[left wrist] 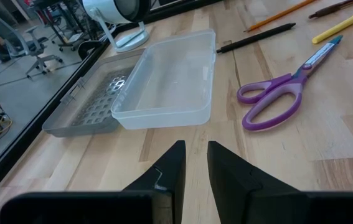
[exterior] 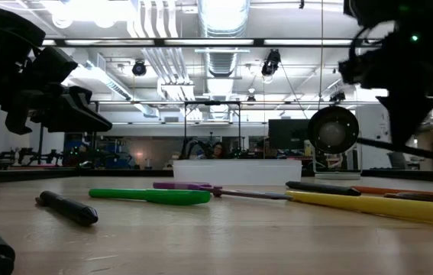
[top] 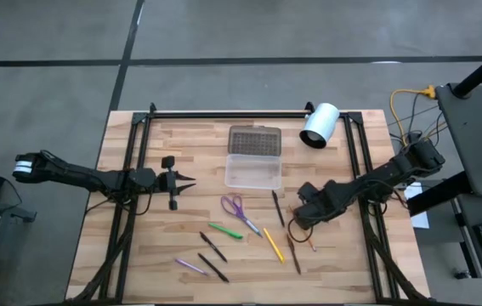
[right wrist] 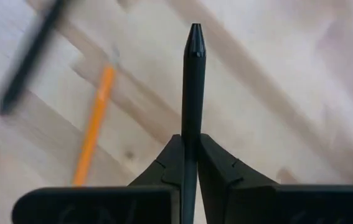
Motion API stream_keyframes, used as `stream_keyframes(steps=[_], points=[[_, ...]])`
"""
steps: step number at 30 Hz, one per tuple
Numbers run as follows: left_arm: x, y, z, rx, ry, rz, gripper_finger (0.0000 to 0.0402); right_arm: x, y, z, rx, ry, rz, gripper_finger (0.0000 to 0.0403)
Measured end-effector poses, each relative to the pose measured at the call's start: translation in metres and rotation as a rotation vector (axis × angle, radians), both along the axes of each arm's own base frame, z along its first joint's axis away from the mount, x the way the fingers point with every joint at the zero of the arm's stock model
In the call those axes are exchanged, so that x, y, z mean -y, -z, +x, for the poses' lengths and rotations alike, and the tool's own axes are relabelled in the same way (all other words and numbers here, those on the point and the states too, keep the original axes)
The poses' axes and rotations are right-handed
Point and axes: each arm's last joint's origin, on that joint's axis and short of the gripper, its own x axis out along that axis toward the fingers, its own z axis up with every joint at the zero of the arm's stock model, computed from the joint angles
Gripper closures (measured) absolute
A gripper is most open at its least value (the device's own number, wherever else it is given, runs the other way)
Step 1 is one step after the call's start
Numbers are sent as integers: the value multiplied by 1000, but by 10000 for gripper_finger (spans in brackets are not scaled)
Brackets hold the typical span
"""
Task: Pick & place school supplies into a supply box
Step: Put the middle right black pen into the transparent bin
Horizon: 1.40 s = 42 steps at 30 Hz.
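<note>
The clear supply box [top: 253, 170] stands open at the table's far middle, its grey dotted lid [top: 254, 138] lying flat behind it. Purple scissors [top: 236, 208], a green pen [top: 223, 229], a yellow pencil [top: 273, 244] and several dark pens lie loose on the near side. My right gripper [top: 297, 221] is over the supplies, right of the scissors, shut on a black pen [right wrist: 193, 81]. My left gripper [top: 186, 180] hovers left of the box, empty, fingers a narrow gap apart [left wrist: 196, 155]. My right gripper pinches the black pen's barrel [right wrist: 192, 127] between its two fingers. The pen lies crosswise to the fingers, nearly level, and its tip sticks out on one side. The fingers point down at the table. The pen's rear part sticks out on the other side of the fingers.
A white cylinder [top: 320, 125] lies at the far right, beside the box. An orange pencil [right wrist: 94, 127] and a dark pen [right wrist: 30, 59] lie on the wood below the held pen. A black frame [top: 138, 153] runs along the table's left, far and right edges.
</note>
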Motion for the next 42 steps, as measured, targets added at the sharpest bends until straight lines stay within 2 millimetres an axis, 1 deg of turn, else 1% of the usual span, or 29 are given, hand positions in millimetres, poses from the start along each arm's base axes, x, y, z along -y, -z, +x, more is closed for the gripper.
stream_keyframes(steps=[6,12,18,23,27,31,35,40,42], points=[[0,0,0,0,0,0,349,1,-16,13,72,-150,-202,389],[0,0,0,0,0,0,349,3,-16,30,31,-274,-342,390],[0,0,0,0,0,0,349,9,-11,58,-65,-392,-484,390],[0,0,0,0,0,0,349,12,-10,86,-97,-415,-642,390],[0,0,0,0,0,0,349,9,-7,106,-128,-451,-737,390],[0,0,0,0,0,0,349,9,0,124,-168,-474,-818,390],[0,0,0,0,0,0,349,11,12,139,-209,-490,-874,390],[0,0,0,0,0,0,349,16,26,154,-259,-499,-914,390],[0,0,0,0,0,0,349,18,29,159,-262,-488,-934,388]])
